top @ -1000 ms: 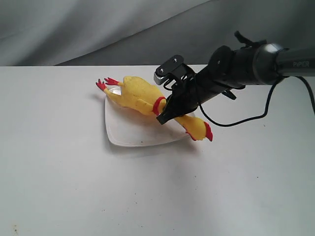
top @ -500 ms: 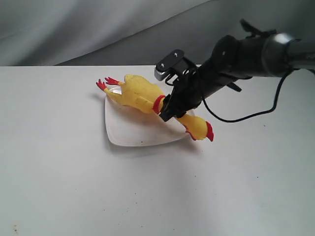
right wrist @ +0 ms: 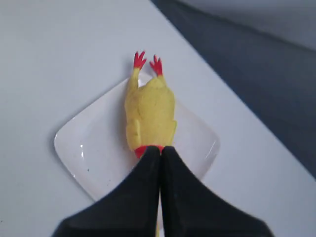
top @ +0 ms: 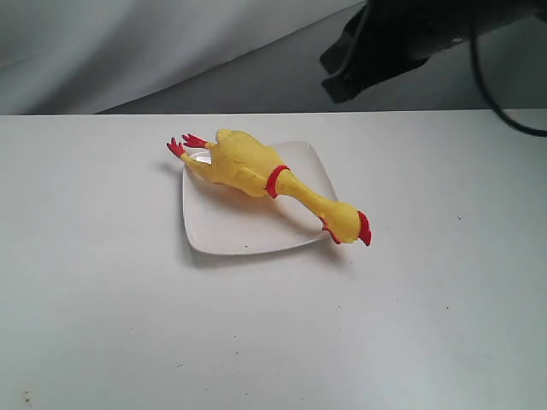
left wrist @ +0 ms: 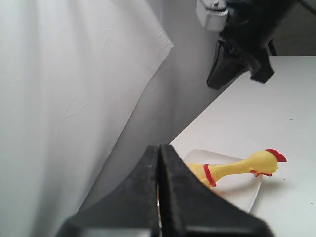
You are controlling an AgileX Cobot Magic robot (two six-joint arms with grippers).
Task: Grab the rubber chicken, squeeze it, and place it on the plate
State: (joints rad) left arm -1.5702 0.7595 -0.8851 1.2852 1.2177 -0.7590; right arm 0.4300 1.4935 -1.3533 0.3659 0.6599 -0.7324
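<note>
Overhead, the right gripper (right wrist: 160, 151) hangs empty, jaws pressed together, above the rubber chicken (right wrist: 148, 116).

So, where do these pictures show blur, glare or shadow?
Exterior view: the black arm is smeared; the yellow rubber chicken throws a soft shadow on the glossy white square plate. Right wrist view: glare spots on the plate rim. Left wrist view: the shut left gripper is unfocused.

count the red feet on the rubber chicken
2. One foot and the other foot lie side by side, sticking out past a corner of the plate. None appears hidden.
</note>
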